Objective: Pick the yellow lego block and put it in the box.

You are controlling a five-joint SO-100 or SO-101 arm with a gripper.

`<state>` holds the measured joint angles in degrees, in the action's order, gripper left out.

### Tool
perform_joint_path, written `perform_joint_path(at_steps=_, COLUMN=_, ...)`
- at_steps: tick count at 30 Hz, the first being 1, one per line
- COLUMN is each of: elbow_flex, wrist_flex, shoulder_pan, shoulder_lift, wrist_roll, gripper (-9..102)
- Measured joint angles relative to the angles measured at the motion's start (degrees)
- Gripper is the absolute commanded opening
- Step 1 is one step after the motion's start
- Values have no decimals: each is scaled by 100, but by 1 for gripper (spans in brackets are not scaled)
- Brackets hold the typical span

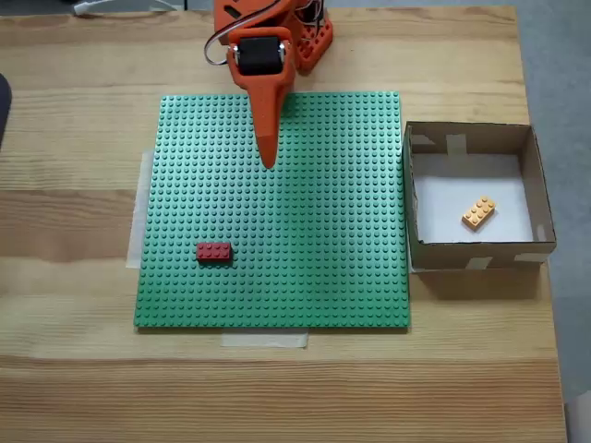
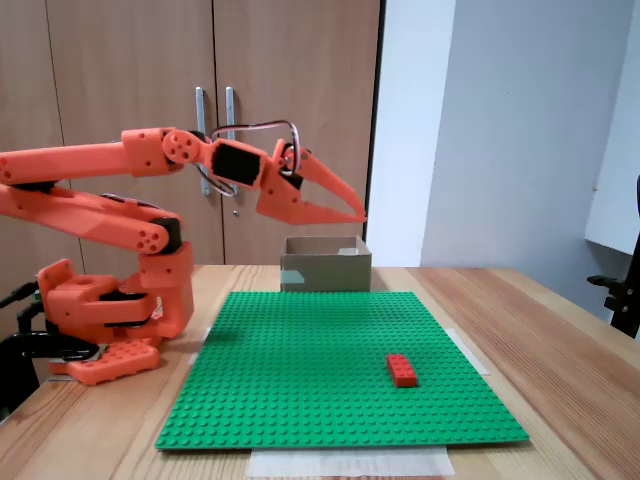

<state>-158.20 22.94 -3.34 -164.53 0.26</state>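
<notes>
The yellow block (image 1: 478, 212) lay tilted on the white floor of the box (image 1: 545, 208), already delivered. It was judged light, rigid and slick-sided, best pinched across its long sides. The fingers (image 2: 360, 217) were seen closed and empty, raised above the baseplate (image 1: 323, 231).

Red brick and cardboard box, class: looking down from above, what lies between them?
In a fixed view from above, only bare studded green baseplate lies between the red brick and the box; the yellow lego block sits inside.
</notes>
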Motion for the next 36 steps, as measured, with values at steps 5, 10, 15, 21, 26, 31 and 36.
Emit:
perform_joint_path(at_steps=5, elbow_flex=-422, wrist_flex=-53, shoulder_pan=62, shoulder_lift=-387, wrist_roll=79, gripper=-1)
perform_joint_path(at_steps=10, elbow_flex=-642, wrist_flex=220, shoulder_pan=79, shoulder_lift=-923, wrist_roll=176, gripper=-1)
perform_joint_path(at_steps=15, elbow_flex=-782, wrist_flex=536, shoulder_pan=158, shoulder_lift=-1020, wrist_roll=185, gripper=-1)
perform_joint_path(at_steps=21, elbow_flex=-1248, wrist_flex=606, shoulder_pan=229, shoulder_lift=-1521, wrist_roll=229, gripper=-1)
perform_joint_path(at_steps=26, elbow_flex=-1529, wrist_flex=721, shoulder_pan=229, shoulder_lift=-1828, wrist_roll=211, gripper=-1)
perform_joint_path(at_steps=31, elbow_flex=-1723, wrist_flex=756, shoulder_pan=229, shoulder_lift=-1846, wrist_roll=167, gripper=-1)
perform_joint_path(at_steps=36, elbow_flex=-1925, wrist_flex=879, shoulder_pan=229, shoulder_lift=-1995, wrist_roll=114, gripper=-1)
